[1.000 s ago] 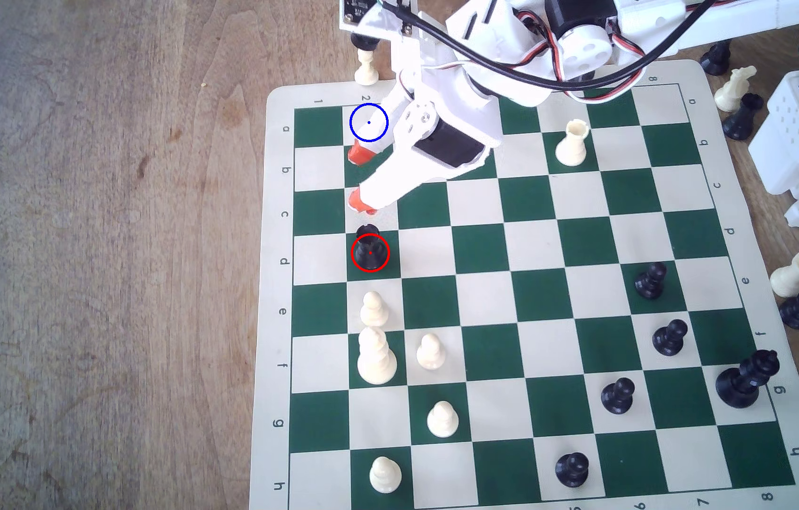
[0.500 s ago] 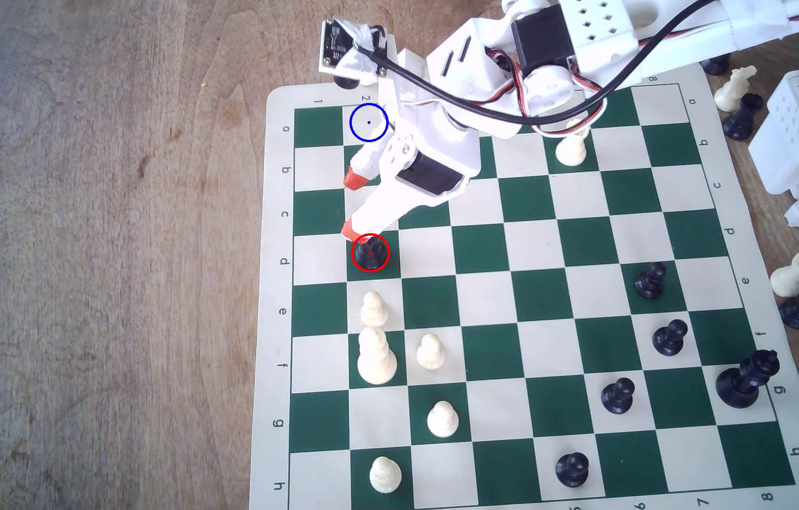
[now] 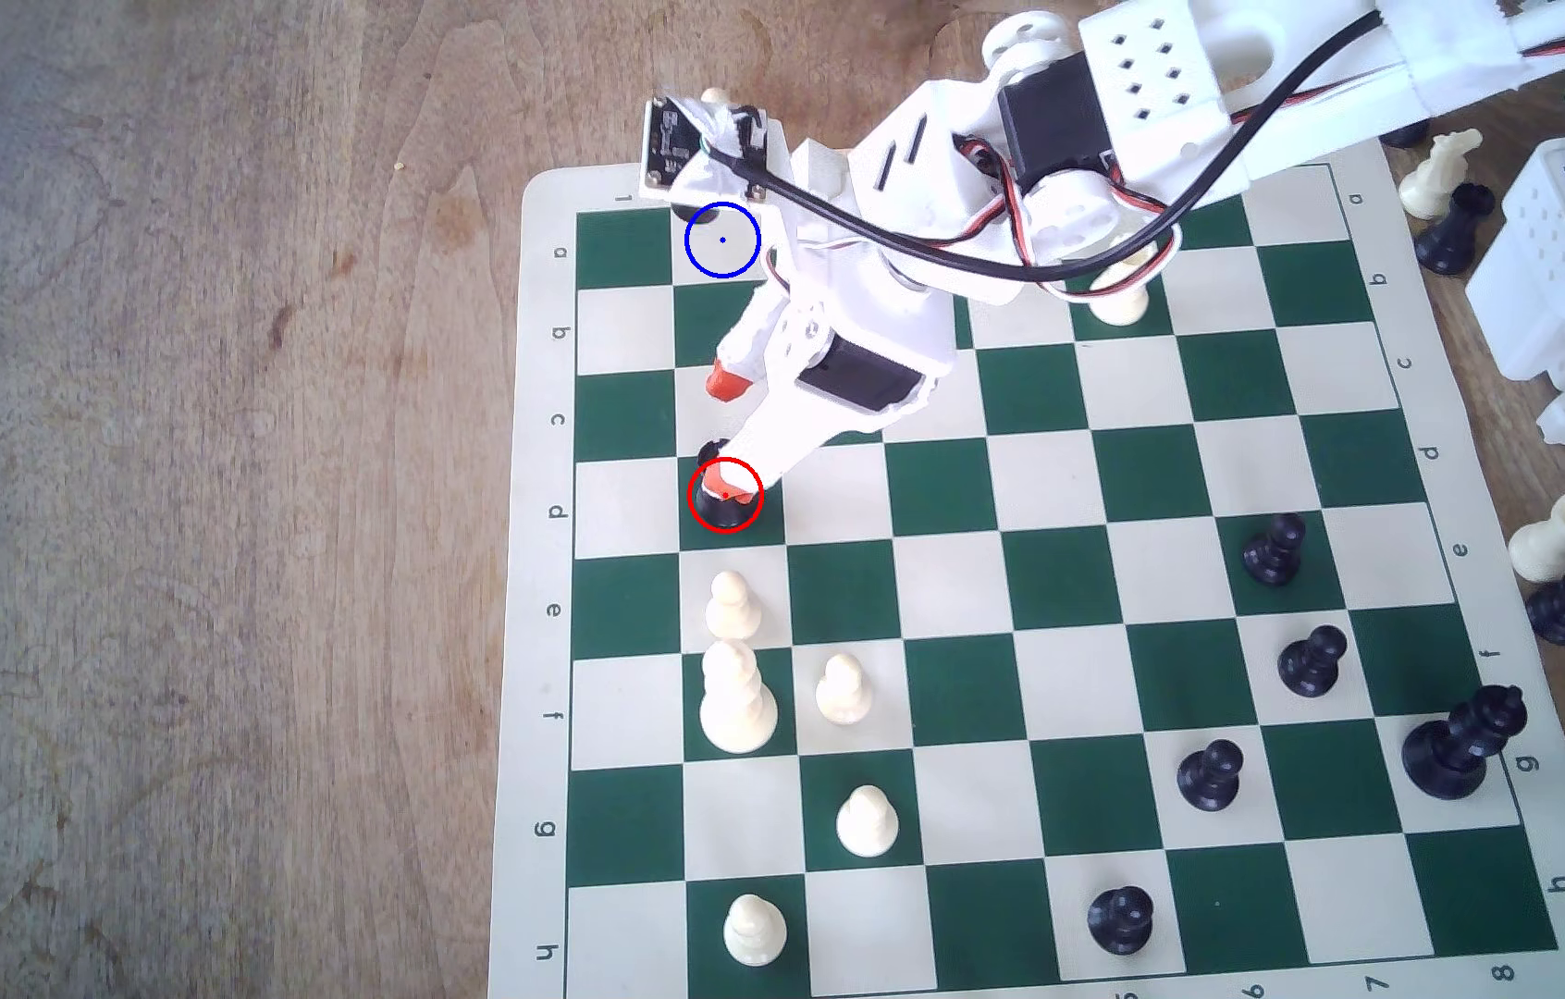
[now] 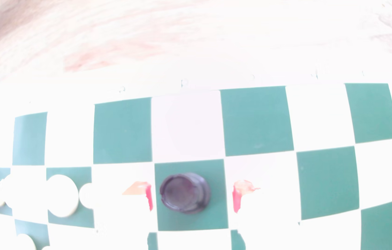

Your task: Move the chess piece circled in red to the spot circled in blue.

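Here the black rook point(image 4: 185, 192) stands upright on its green square in the board's second file, near the lettered edge, between the spread orange fingertips point(image 4: 148, 197) of the gripper point(image 3: 727, 437); small, light, rigid and probably slick, it seems best pinched around its straight body.

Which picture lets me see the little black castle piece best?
The wrist view. It looks straight down on the black castle piece, whole and round on its green square, with the tool open and a red tip on each side. In the exterior view, the piece is partly hidden behind one red tip.
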Available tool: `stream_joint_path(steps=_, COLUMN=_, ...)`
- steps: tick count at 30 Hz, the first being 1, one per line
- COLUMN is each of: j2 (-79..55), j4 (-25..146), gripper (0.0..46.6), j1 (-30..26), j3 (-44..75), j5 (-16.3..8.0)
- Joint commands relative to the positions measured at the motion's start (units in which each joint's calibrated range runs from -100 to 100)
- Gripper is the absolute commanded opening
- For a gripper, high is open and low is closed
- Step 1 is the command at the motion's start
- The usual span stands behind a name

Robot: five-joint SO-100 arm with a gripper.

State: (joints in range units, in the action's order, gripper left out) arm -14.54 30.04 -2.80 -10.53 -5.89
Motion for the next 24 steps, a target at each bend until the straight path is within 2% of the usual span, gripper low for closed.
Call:
stream_joint_path(steps=1, j2=1.4, j4=-1.9, gripper=17.6, j1=-0.4, j3=0.6, j5=-0.2)
stream_joint_path(steps=24, j2=-0.3, j4=-5.5, gripper=17.9, j1=-0.9, j3=-1.2, j5=-1.1)
